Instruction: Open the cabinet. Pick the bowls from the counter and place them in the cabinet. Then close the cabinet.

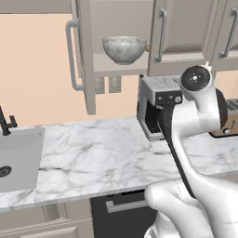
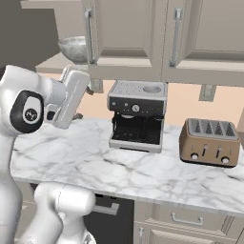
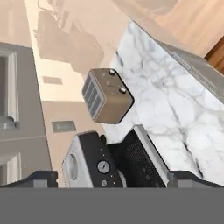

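Cabinet left door swung open toward the camera, right door shut; the grey-white marbled bowl sits inside on the cabinet's bottom board, upright, and in the right base view it peeks out left of the door edge. A sliver of tan just right of it behind the shut door edge, too small to tell what it is. Counter is white marble with grey veins, steel sink set into its left end with a dark faucet behind it. Espresso machine stands on the counter under the cabinet, brown toaster to its right, well apart from it. Arm is raised, bent over the counter, hand held up near the coffee machine, rolled sideways. Gripper spread wide with nothing between the tips, dark fingertips far apart at the bottom of the hand view; that view looks across the machine top toward the toaster and the marble. Silver bar handles on the closed doors, dark dishwasher front below the counter.
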Tool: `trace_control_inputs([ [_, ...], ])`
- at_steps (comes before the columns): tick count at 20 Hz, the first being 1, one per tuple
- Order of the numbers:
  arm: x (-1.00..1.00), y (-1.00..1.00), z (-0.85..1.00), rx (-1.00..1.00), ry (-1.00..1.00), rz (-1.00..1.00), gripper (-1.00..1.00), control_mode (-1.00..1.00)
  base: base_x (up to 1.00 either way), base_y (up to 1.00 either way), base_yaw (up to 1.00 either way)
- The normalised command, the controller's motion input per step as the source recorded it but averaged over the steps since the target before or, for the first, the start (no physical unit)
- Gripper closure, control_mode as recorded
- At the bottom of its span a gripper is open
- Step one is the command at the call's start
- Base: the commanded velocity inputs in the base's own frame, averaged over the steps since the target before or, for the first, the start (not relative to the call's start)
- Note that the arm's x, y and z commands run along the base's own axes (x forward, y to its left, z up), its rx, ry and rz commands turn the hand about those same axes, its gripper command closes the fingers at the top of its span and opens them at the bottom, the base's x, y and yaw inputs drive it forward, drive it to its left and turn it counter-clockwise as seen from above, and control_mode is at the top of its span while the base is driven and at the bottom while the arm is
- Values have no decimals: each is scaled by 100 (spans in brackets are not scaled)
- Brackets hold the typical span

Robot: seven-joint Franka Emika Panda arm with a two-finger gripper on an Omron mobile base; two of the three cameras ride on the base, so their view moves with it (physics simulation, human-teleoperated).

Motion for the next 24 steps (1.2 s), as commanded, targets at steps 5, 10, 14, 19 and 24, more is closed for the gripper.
trace_control_inputs([
  [5,-28,5,63,4,-58,52,-100,-100,0,0,0],
  [10,-48,28,77,-9,-27,31,-100,-100,0,0,0],
  [14,-29,72,30,-17,-29,7,-100,-100,0,0,0],
  [19,-59,80,18,-33,-22,0,-100,-100,0,0,0],
  [24,-86,54,-1,-28,-1,-12,-100,-100,0,0,0],
])
